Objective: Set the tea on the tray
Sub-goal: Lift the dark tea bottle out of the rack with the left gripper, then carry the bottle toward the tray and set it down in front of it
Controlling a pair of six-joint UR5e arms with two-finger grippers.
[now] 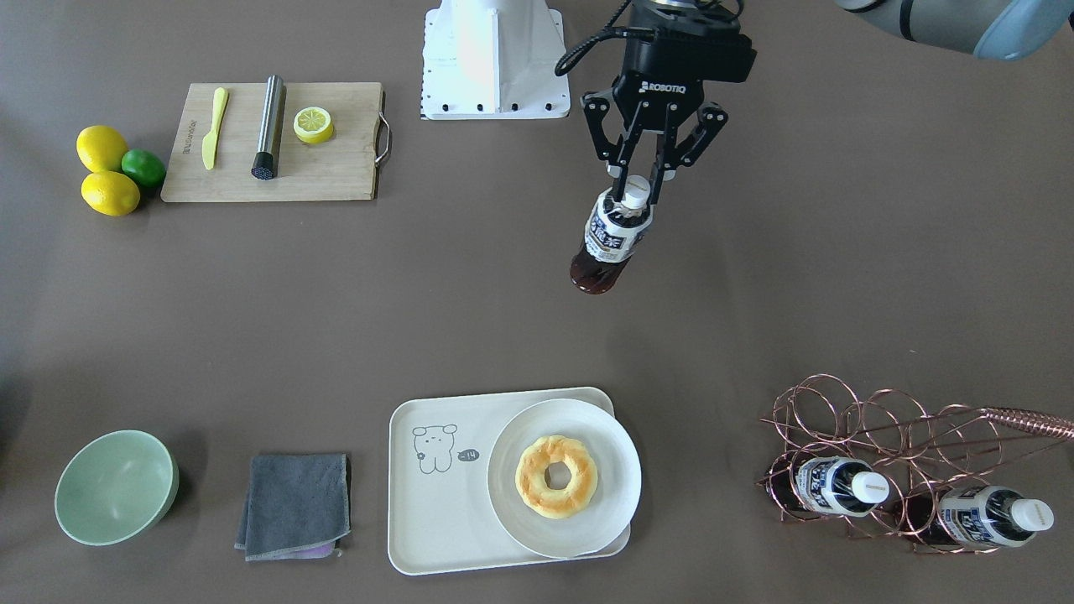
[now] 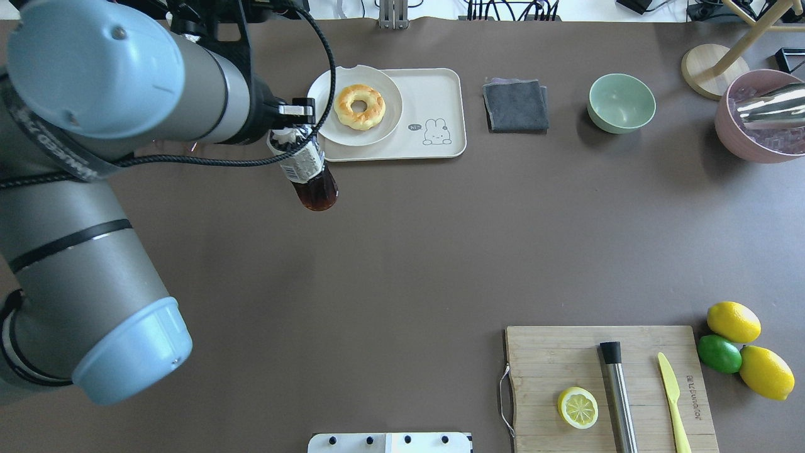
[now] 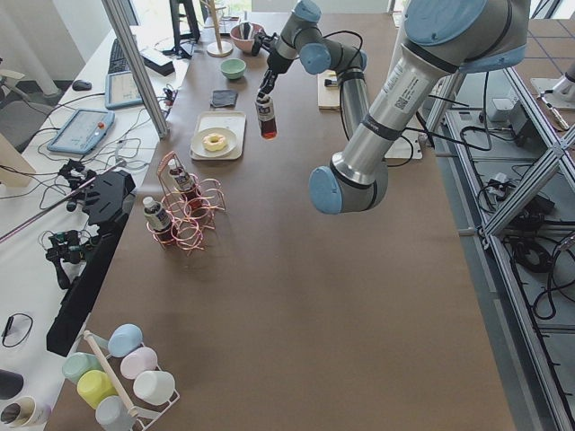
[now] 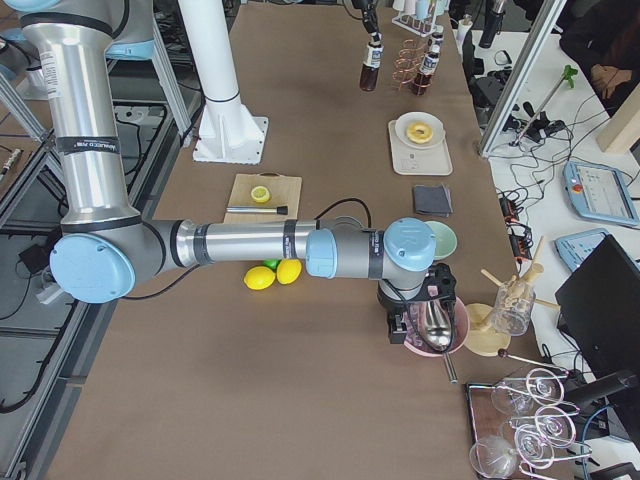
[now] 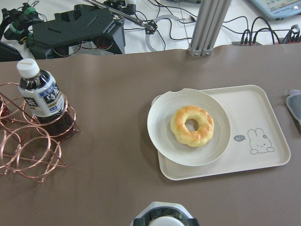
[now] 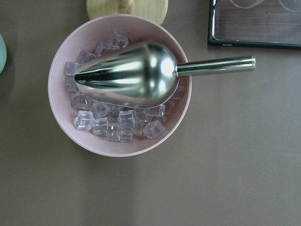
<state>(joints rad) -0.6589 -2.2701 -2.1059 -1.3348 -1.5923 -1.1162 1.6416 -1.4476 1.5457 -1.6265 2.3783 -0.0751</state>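
My left gripper (image 1: 637,193) is shut on the neck of the tea (image 1: 610,242), a small bottle of dark liquid with a white cap, which hangs above the bare table. In the overhead view the tea (image 2: 309,173) hangs just left of the near left corner of the cream tray (image 2: 441,88). The tray (image 1: 436,520) has a rabbit drawing and bears a white plate (image 1: 623,486) with a donut (image 1: 556,476). The left wrist view shows the tray (image 5: 263,110) ahead. My right gripper (image 4: 415,322) hovers over a pink ice bowl; it is open.
A copper wire rack (image 1: 881,419) holds two more alike bottles (image 1: 839,486). A grey cloth (image 1: 295,503) and a green bowl (image 1: 116,486) lie beside the tray. A cutting board (image 1: 336,168), lemons (image 1: 102,148) and the pink ice bowl with a scoop (image 6: 122,80) stand farther off.
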